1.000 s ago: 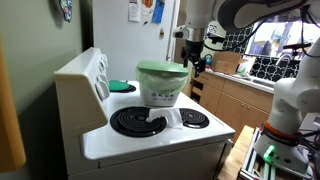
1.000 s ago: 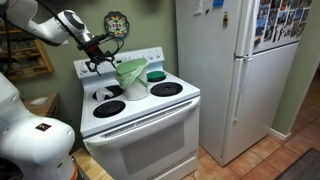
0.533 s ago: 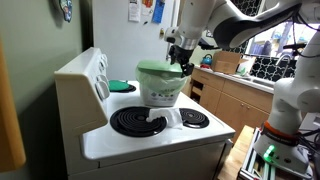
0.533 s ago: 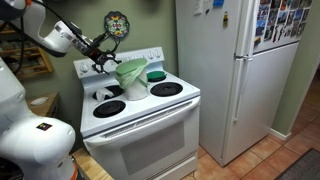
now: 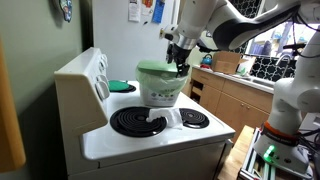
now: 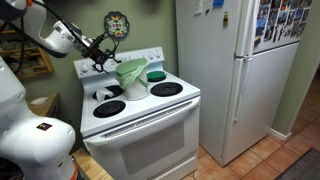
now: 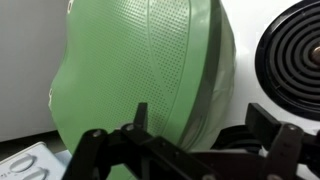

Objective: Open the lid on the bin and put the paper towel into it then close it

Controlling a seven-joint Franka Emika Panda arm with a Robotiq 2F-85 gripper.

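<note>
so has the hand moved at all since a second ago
Yes. In an exterior view the hand has come in from beside the green bin to right over the edge of its lid, nearer the stove back panel.

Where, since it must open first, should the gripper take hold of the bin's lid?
Probably the lid by its thin rim, on the side nearest the gripper, coming from above. Its top is a broad dome, likely too wide for the open jaws; the rim overhangs the bin and offers an edge to pinch.
</note>
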